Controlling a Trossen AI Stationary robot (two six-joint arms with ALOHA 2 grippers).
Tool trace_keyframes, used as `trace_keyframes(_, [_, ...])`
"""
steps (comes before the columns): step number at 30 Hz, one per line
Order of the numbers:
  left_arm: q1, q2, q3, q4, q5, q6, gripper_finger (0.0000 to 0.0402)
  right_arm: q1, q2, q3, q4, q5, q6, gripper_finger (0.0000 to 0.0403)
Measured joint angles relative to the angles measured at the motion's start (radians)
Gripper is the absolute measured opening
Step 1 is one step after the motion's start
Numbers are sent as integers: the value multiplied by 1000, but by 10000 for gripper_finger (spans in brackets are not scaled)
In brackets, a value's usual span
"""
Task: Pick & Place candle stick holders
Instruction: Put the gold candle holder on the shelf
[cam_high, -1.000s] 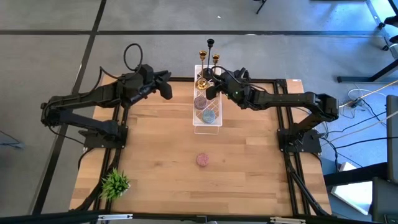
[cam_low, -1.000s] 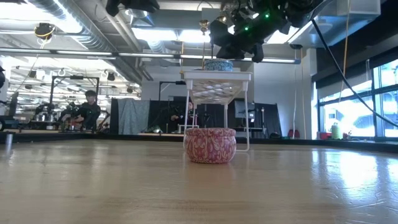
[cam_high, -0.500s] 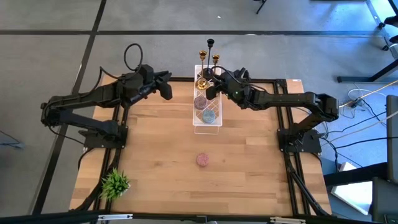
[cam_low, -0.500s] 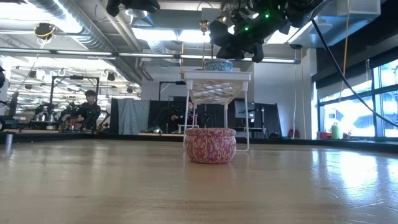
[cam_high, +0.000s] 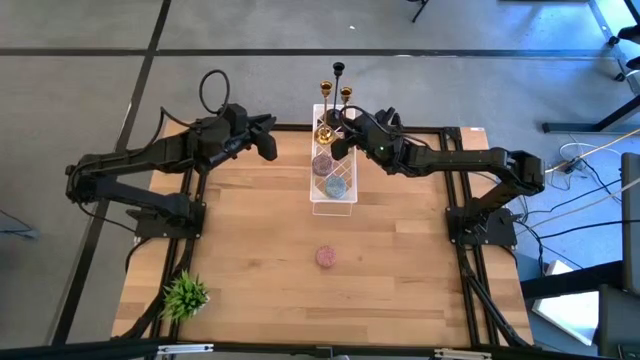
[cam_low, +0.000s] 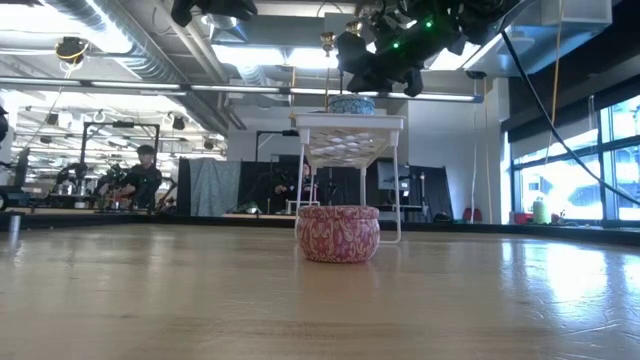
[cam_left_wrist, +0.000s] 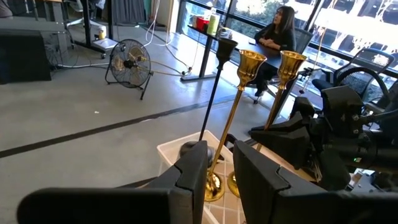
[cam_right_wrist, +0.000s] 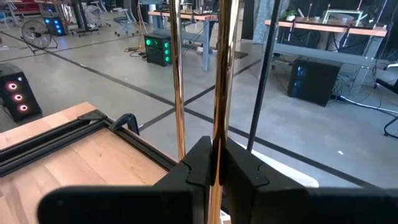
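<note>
Pale wooden desk (cam_high: 260, 250) set on grey floor; gold candle stick holders (cam_high: 324, 125) and a black one (cam_high: 339, 72) stand in a white rack (cam_high: 333, 200) at the desk's far edge; right tool (cam_right_wrist: 214, 163) is pinched on a gold stem (cam_right_wrist: 222, 68); left tool (cam_high: 270, 143) held beside the rack, fingers nearly together, empty; a seated person (cam_left_wrist: 278, 28) is seen beyond.

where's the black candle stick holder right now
In the high view, the black candle stick holder stands at the table's far middle edge, on the white rack, beside the gold holders.
</note>
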Motion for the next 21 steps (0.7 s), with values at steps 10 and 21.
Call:
trace_keyframes(10, [0,0,0,-2,20,-15,74,1,48,3,49,-4,5,33])
trace_keyframes(21, [0,0,0,-30,27,-23,74,8,57,2,76,-7,-20,33])
